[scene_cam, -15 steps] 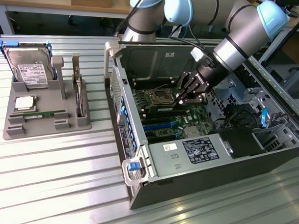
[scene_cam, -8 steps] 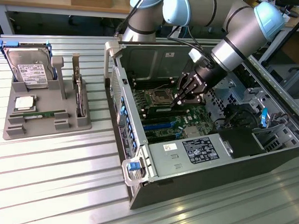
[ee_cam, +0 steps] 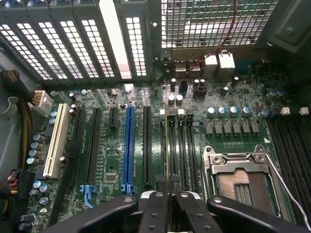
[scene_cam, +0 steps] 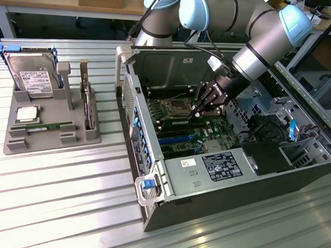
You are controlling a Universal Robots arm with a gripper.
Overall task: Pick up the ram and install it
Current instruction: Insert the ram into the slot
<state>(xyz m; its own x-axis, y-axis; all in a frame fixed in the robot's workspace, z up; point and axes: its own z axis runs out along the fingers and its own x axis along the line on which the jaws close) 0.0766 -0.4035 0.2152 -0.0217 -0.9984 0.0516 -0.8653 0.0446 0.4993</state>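
The ram (ee_cam: 170, 145) shows edge-on as a thin green strip standing along one of the black memory slots beside the processor socket (ee_cam: 240, 182). My gripper (ee_cam: 170, 206) is shut on its near end, with the black fingers (ee_cam: 155, 213) pressed flat against both sides. In the exterior view the gripper (scene_cam: 197, 115) reaches down into the open computer case, and the ram (scene_cam: 175, 122) runs from the fingertips towards the exterior view's left, low over the motherboard.
A grey fixture (scene_cam: 51, 139) at the exterior view's left holds a hard drive (scene_cam: 31, 76), a silver processor chip (scene_cam: 26, 114), an upright card (scene_cam: 87, 102) and a thin green stick (scene_cam: 43, 127). The case wall (scene_cam: 134, 123), power supply (scene_cam: 218, 166) and cables (ee_cam: 14, 121) hem in the board.
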